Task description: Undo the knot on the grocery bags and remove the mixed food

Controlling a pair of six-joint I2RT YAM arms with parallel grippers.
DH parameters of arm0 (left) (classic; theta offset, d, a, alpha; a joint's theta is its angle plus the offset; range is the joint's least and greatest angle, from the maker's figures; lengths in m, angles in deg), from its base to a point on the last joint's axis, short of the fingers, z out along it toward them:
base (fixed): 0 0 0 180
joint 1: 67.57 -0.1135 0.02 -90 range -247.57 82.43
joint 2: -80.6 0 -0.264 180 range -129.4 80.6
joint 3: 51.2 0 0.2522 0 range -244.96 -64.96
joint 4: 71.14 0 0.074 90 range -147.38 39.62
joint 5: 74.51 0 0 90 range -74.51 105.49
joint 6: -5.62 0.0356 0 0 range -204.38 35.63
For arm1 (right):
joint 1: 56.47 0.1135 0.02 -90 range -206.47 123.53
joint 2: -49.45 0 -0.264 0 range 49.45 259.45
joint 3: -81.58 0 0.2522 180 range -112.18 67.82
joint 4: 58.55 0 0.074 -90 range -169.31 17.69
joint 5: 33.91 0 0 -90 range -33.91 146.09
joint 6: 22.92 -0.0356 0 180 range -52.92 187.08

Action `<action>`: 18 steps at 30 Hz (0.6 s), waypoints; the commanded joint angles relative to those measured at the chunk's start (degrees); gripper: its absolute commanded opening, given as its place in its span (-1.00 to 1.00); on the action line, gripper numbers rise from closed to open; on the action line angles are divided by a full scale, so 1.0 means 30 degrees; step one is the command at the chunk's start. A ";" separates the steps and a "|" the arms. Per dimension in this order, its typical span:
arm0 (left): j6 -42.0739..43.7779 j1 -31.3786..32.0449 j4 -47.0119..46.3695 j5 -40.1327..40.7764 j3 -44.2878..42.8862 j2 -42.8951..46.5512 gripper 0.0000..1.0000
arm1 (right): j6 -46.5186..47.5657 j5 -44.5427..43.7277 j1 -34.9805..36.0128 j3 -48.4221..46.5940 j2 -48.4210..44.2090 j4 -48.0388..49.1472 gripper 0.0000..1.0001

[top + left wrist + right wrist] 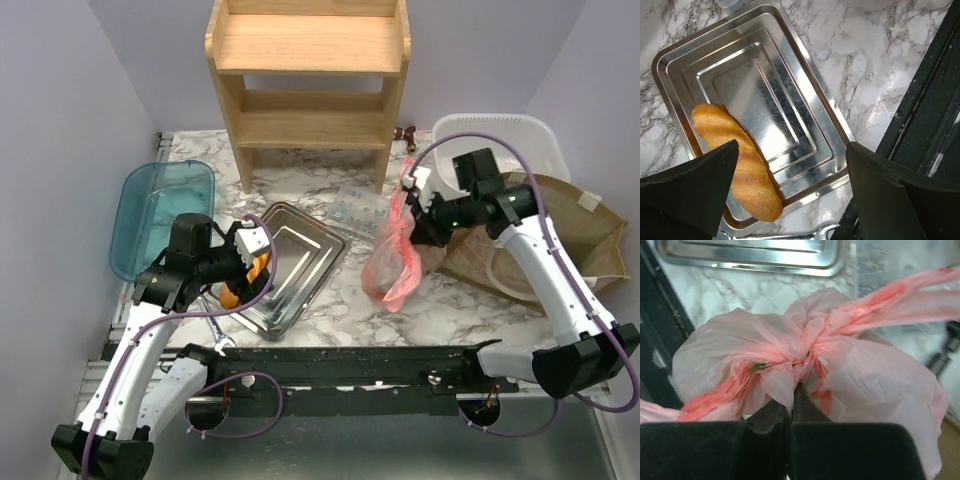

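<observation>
Pink knot [801, 359] sits just beyond right jaws pinching the bag [880, 390]; left jaws wide.

You'll see the grocery bag [875, 390] translucent pink, its knot [800, 357] deeper salmon with green flecks. Tray [765, 90] silver; loaf [740, 165] golden-brown, ridged. Table [865, 45] white marble, grey-veined. Container [160, 215] teal. Shelf [305, 45] pale wood.

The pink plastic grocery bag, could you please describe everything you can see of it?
The thin, crinkly, translucent pink plastic bag is tied shut: its twisted handles meet in a bunched knot, loose ends trailing to both sides. The right claw is shut on film below the knot, holding the top up while the bottom hangs above the white marble table. A speck of green shows in the folds.
</observation>
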 commanded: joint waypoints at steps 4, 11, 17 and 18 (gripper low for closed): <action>-0.0047 -0.0094 -0.0109 -0.0167 -0.1090 -0.0709 0.80 | -0.2511 -0.0589 0.5378 0.3774 -0.0959 0.4783 -0.99; 0.1267 0.1054 0.0072 -0.0121 -0.1007 -0.0817 0.80 | -0.1410 -0.0945 0.6651 0.7061 -0.0941 0.6842 -0.22; 0.2229 0.5918 -0.0881 0.0821 -0.1123 -0.1809 0.73 | -0.2542 -0.1620 0.6642 0.6220 -0.2818 0.3728 0.38; 0.1797 0.6763 -0.1540 0.0908 -0.1171 -0.2181 0.70 | -0.2653 -0.1820 0.6644 0.6208 -0.3189 0.3383 0.35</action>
